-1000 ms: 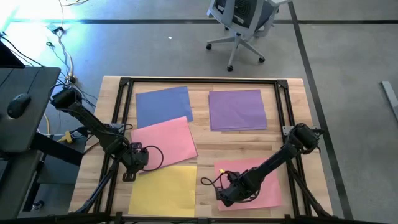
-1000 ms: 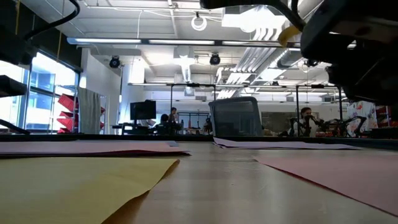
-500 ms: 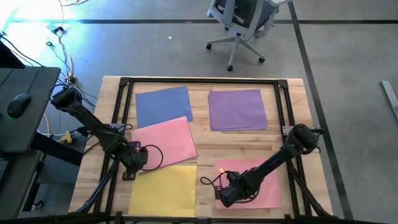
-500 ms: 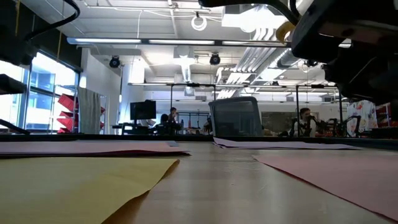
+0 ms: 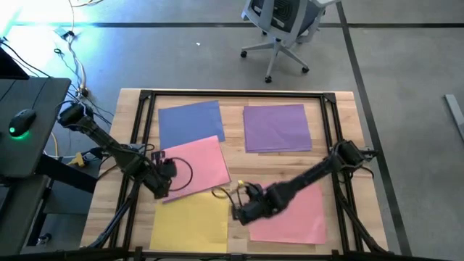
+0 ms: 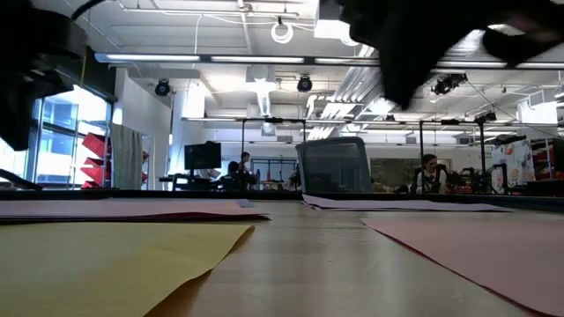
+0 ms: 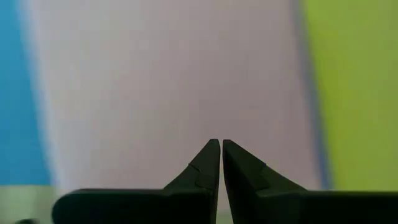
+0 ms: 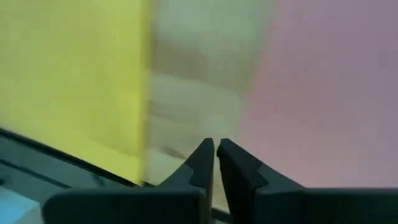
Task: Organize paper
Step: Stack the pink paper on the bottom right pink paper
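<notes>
Five sheets lie flat on the wooden table: blue [image 5: 190, 123] and purple [image 5: 277, 127] at the far side, a pink sheet [image 5: 197, 165] overlapping the blue one's near edge, yellow [image 5: 192, 217] and another pink sheet [image 5: 293, 214] at the near side. My left gripper [image 5: 162, 185] is shut and hangs over the middle pink sheet's near left part [image 7: 186, 81]. My right gripper [image 5: 238, 212] is shut over the bare wood strip [image 8: 193, 93] between the yellow and the near pink sheet. In the low view both show only as dark shapes high above the table top.
A black metal frame [image 5: 232, 94] runs around the table top, with rails along the left and right sides. Cables loop by each wrist. An office chair [image 5: 283, 22] stands on the floor beyond the far edge. A desk with a mouse [image 5: 22, 119] stands to the left.
My right gripper has swung from above the near pink sheet toward the table's left, ending over the wood beside the yellow sheet. My left gripper has shifted a little toward the far right, onto the middle pink sheet. The near pink sheet has turned slightly; the other sheets have stayed in place.
</notes>
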Robot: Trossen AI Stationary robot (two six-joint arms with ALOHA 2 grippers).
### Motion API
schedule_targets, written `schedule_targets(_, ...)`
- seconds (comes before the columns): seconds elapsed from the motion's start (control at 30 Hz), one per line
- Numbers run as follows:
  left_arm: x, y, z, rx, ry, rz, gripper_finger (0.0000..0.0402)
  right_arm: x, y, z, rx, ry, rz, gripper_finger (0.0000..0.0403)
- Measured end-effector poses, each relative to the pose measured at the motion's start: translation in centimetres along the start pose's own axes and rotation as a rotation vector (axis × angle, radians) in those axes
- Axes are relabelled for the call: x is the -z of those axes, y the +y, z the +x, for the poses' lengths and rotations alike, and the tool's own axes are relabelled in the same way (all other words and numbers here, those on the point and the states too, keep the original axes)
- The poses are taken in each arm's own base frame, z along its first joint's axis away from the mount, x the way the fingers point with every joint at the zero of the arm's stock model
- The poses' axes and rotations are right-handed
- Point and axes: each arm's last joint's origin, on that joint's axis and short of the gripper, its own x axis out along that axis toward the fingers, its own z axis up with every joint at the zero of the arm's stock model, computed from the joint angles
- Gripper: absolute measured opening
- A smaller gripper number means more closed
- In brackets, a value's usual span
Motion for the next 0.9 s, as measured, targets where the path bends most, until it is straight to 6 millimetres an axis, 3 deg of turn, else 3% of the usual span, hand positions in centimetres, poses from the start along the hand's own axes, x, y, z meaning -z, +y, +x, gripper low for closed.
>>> schedule_targets(0.23,-0.9,2.6,3.6,-0.094,-0.042,0.004,0.0000,-8.1,1.6,0.7,-0.076,-0.128,-0.071,0.0134)
schedule_targets(0.43,-0.2,3.4,6.9,0.028,-0.101,0.066,0.0000,-13.0,2.1,1.6,-0.207,-0.186,-0.051,0.0180)
schedule_targets(0.57,0.0,3.4,8.0,0.077,-0.173,0.192,0.0000,-14.0,2.6,2.3,-0.262,-0.165,-0.057,0.0188)
schedule_targets(0.73,0.1,3.6,8.8,0.098,-0.229,0.284,0.0000,-13.6,2.3,4.2,-0.230,-0.128,-0.065,0.0188)
schedule_targets(0.9,-0.3,3.3,9.4,0.141,-0.261,0.428,0.0000,-13.3,2.1,4.5,-0.208,-0.131,-0.052,0.0188)
